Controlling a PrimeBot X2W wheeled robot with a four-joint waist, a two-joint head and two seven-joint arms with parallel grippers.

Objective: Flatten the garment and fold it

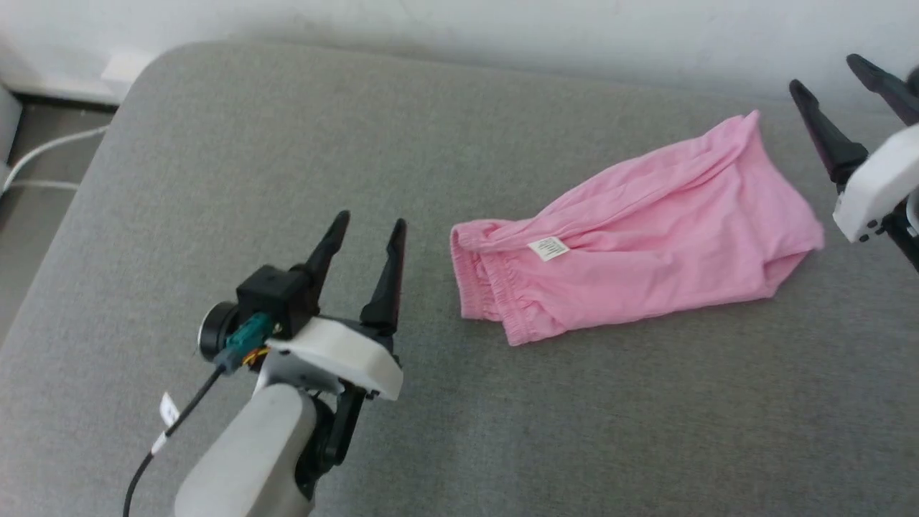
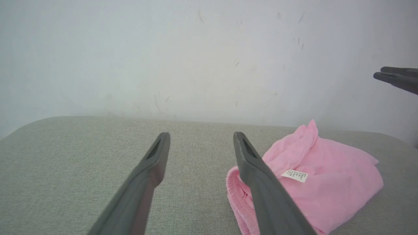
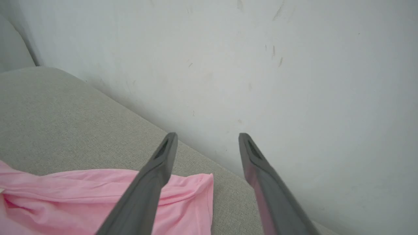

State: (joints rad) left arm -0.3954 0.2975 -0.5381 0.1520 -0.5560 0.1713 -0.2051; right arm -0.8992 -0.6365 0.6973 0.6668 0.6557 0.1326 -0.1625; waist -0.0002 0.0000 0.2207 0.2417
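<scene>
You're at the approach: shorts (image 1: 646, 244) lie bunched, left gripper (image 1: 371, 219) and right gripper (image 1: 826, 72) both spread apart, empty. Next I'd pinch the waistband (image 1: 477, 280) and tug flat.

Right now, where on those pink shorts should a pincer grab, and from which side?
Probably the gathered waistband, by the open left pincer coming from the robot's left: that thick, bunched edge lies nearest it. The thinner leg end lies beside the right pincer.

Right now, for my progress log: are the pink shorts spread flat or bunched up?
Bunched: the shorts lie doubled over and creased, care label showing, on the grey cushion.
</scene>
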